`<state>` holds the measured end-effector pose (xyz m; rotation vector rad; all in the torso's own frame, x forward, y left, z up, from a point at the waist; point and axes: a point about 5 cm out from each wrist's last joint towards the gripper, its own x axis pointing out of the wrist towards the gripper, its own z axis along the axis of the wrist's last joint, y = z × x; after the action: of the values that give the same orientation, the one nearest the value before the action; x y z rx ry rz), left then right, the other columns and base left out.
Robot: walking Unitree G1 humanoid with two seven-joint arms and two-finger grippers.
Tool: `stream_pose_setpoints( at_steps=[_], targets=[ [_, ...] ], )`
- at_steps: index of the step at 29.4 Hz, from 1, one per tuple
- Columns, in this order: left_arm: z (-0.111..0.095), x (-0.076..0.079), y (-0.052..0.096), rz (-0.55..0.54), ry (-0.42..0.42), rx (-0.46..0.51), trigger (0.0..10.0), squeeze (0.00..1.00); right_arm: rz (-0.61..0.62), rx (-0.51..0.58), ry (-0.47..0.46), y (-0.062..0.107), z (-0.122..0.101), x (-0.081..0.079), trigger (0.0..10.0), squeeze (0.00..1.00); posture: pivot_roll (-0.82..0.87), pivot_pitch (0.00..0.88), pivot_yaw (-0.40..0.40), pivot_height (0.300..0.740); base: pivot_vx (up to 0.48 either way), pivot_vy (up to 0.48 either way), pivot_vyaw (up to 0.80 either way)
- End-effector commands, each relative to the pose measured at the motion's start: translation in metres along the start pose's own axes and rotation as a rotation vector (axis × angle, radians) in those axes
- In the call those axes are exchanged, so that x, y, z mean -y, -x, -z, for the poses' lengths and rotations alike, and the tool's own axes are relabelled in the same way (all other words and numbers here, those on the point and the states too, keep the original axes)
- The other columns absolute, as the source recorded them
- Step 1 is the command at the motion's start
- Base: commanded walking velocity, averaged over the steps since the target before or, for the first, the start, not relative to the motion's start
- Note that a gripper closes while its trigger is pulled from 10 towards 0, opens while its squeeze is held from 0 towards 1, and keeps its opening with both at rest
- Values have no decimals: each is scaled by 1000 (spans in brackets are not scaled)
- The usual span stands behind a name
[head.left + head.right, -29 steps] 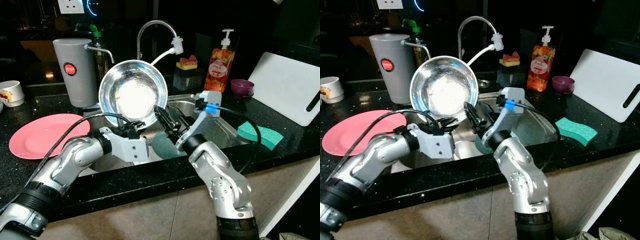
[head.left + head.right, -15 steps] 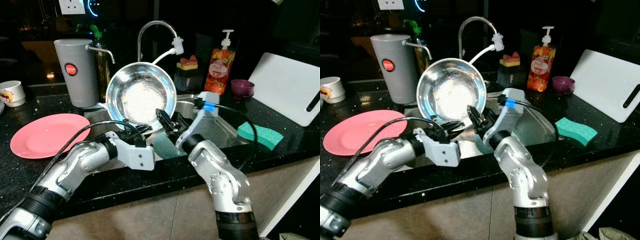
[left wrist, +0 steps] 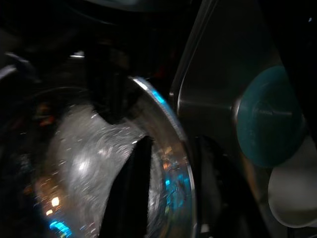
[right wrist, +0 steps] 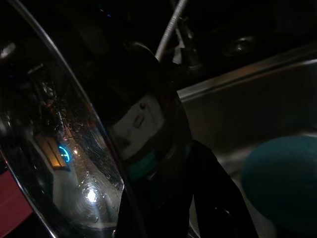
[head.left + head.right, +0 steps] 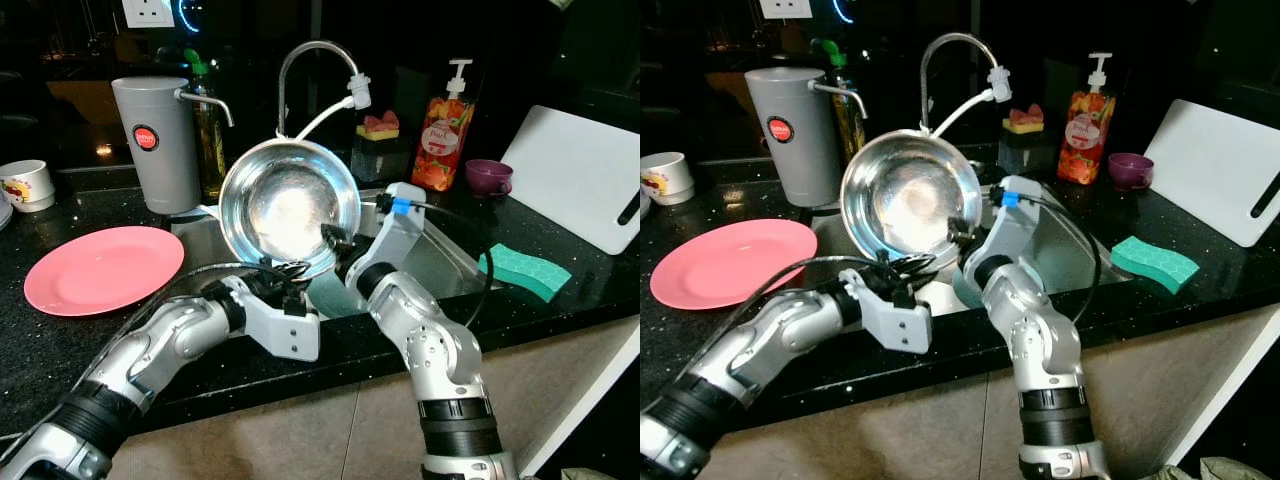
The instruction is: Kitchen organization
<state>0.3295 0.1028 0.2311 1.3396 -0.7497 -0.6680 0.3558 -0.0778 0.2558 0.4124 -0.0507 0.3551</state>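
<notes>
**Steel bowl held on edge above the sink by both tools**

The steel bowl (image 5: 289, 207) stands tilted on its rim over the sink (image 5: 440, 262), its hollow facing the robot. The left tool (image 5: 291, 272) pinches the bowl's lower rim, one finger (image 3: 130, 188) lying inside the wet bowl. The right tool (image 5: 334, 240) clamps the rim at the bowl's lower right edge. Down in the sink lies a teal round dish (image 3: 267, 116). On the black tabletop (image 5: 40, 340), a pink plate (image 5: 103, 268) rests to the left and a green sponge (image 5: 524, 271) to the right, well apart from the bowl.
</notes>
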Motion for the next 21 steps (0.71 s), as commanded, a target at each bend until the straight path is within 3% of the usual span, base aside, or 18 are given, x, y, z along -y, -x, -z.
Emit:
stream_pose_setpoints(
  at_steps=[1,2,3,8,11,12,13,14,16,17,21],
  targets=[
    [0,-6,0,-40,-16,2,10000,1000,36,0,-9,0,1,7,0,0,69,65,-42,740,0,0,0],
    [1,-7,0,-49,-20,-6,10000,263,38,3,-16,0,1,7,0,0,71,68,-40,740,0,0,0],
    [1,-7,0,-54,-22,-11,10000,0,39,4,-21,0,1,7,0,0,71,68,-40,740,0,0,0],
    [2,-9,2,-75,-12,-19,10000,0,76,9,-23,-2,1,12,0,0,72,72,-40,740,0,0,0],
    [-1,-5,6,-50,56,-4,10000,0,131,21,1,-4,2,20,0,0,72,77,-38,740,0,0,0],
    [-2,-2,7,-29,92,0,10000,0,143,27,-1,-5,1,22,3961,0,72,77,-38,740,0,0,0],
    [-2,-2,7,-29,92,0,10000,0,143,27,-1,-5,1,22,3961,0,72,77,-38,740,0,0,0],
    [-5,1,10,-15,178,-4,10000,0,158,45,-3,-6,-1,25,10000,0,77,82,-39,740,0,0,0],
    [-9,5,14,-6,291,-7,10000,0,177,74,-2,-8,-5,29,10000,0,82,88,-40,740,0,0,0],
    [-9,5,14,-6,291,-7,10000,0,177,74,-2,-8,-5,29,10000,0,82,88,-40,740,0,0,0],
    [-6,6,19,-68,444,-66,10000,0,204,138,1,-14,-12,37,10000,0,92,94,-44,740,0,0,0]
  ],
)
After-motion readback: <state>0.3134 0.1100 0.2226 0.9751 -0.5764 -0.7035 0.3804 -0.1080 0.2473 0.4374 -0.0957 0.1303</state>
